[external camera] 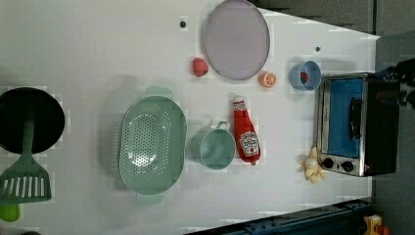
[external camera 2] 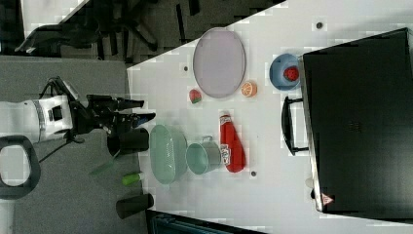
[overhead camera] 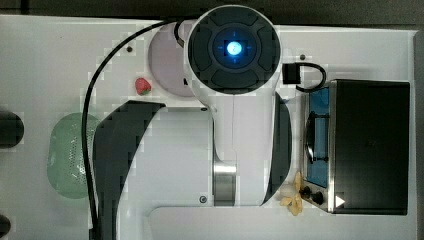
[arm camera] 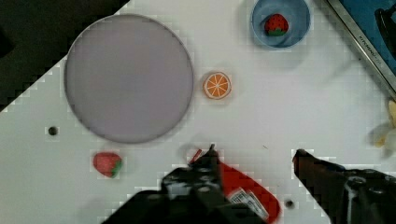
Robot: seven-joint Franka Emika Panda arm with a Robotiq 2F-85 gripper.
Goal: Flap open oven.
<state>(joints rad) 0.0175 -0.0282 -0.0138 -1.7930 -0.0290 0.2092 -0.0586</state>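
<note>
While the arm hangs high above the white bench (external camera: 98, 49), its end effector (arm camera: 254, 158) points down with black fingers (arm camera: 322, 175) spread apart, gripping nothing. The oven (external camera: 355, 125), a boxy black shell with silver frame and glossy blue glass door shut, stands along one bench edge. A smooth round lilac plate (arm camera: 128, 77) lies near the middle of another edge.
</note>
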